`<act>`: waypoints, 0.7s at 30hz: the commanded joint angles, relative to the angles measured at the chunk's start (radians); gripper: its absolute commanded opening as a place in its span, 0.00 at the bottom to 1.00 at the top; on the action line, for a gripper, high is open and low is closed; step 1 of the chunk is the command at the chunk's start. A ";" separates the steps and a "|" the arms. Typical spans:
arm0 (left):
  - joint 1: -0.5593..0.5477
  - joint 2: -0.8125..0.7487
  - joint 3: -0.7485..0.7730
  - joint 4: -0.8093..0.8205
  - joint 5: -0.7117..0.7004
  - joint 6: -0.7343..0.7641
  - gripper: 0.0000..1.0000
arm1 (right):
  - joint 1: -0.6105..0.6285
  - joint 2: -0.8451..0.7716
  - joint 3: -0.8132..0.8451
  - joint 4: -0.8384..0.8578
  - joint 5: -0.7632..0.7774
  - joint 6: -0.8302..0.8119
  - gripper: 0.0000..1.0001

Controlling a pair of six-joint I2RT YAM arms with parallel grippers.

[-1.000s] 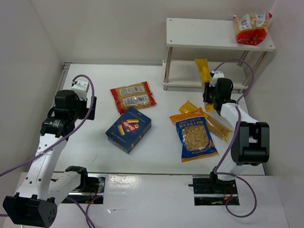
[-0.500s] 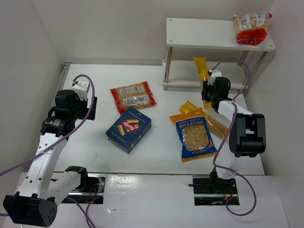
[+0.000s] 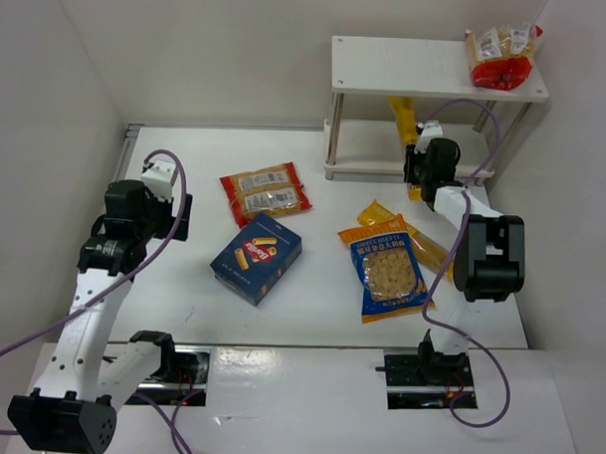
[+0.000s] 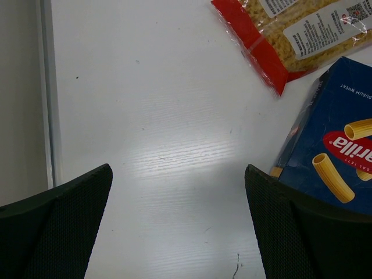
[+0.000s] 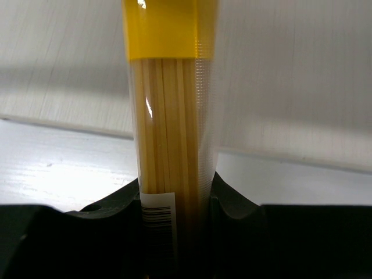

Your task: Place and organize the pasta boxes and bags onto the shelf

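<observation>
Spaghetti bag (image 5: 168,116), gripped by right pincer (image 5: 176,197), reaches under shelf (image 3: 388,66) top edge.

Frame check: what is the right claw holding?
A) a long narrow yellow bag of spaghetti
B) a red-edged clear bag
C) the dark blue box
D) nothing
A: in the right wrist view the right claw is shut on the long narrow yellow bag of spaghetti, which rises from between its fingers; the top view puts it at the lower tier of the shelf.
</observation>
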 commanded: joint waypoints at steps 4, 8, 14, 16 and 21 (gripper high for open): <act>0.043 -0.054 -0.009 0.010 0.068 0.021 1.00 | -0.003 0.031 0.168 0.174 0.000 -0.012 0.00; 0.052 -0.045 -0.009 0.010 0.068 0.031 1.00 | -0.003 0.056 0.179 0.174 0.000 -0.021 0.00; 0.052 -0.036 -0.009 0.010 0.068 0.031 1.00 | -0.003 0.092 0.188 0.196 0.000 -0.030 0.00; 0.052 -0.036 -0.009 0.010 0.068 0.031 1.00 | -0.003 0.092 0.188 0.206 0.009 -0.030 0.00; 0.052 -0.036 -0.009 0.010 0.077 0.031 1.00 | -0.003 0.112 0.188 0.228 0.021 -0.030 0.00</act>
